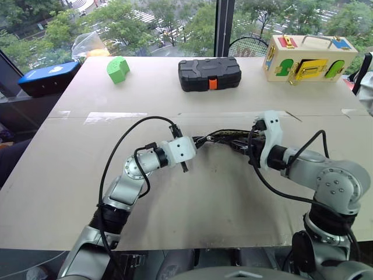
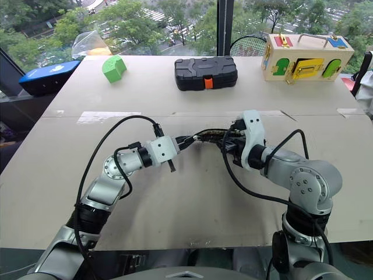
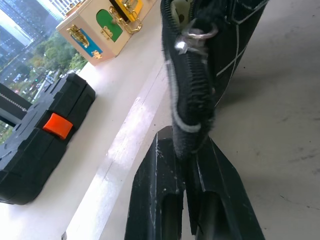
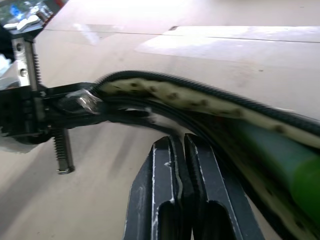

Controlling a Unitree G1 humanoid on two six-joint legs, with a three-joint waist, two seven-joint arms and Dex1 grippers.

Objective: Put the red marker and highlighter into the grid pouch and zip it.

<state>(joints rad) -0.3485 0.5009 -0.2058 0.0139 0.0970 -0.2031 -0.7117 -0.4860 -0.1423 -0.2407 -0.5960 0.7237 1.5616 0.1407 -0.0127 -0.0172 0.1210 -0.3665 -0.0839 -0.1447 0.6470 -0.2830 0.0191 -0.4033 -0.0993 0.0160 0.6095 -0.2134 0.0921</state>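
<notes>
Left eye view, beige tabletop (image 1: 192, 198), window, trees outside

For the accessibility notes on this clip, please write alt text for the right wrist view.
The right end effector, fingers closed, pinches the edge of the open grid pouch, whose pale spotted lining shows the green highlighter lying inside. The left end effector clamps the pouch's far end above a tan table.

A test lab: cardboard-topped table (image 1: 70, 175) by a high window (image 1: 175, 23) (treetops below).
</notes>
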